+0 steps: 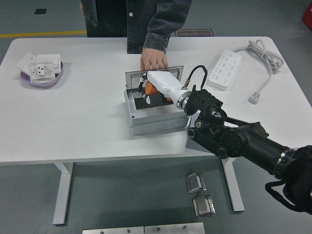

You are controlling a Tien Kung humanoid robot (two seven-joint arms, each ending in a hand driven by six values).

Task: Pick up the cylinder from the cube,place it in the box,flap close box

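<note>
The grey box stands at the table's middle with its lid raised at the back. My right hand reaches into the open box, its fingers curled around the orange cylinder, which is low inside the box. A person's hand rests on the lid's top edge. The grey cube is mostly hidden under my right forearm, just right of the box. My left arm is out of view.
A white power strip with its cable and plug lies at the back right. A purple bowl holding white socket plates sits at the back left. The person stands at the far edge, behind the box.
</note>
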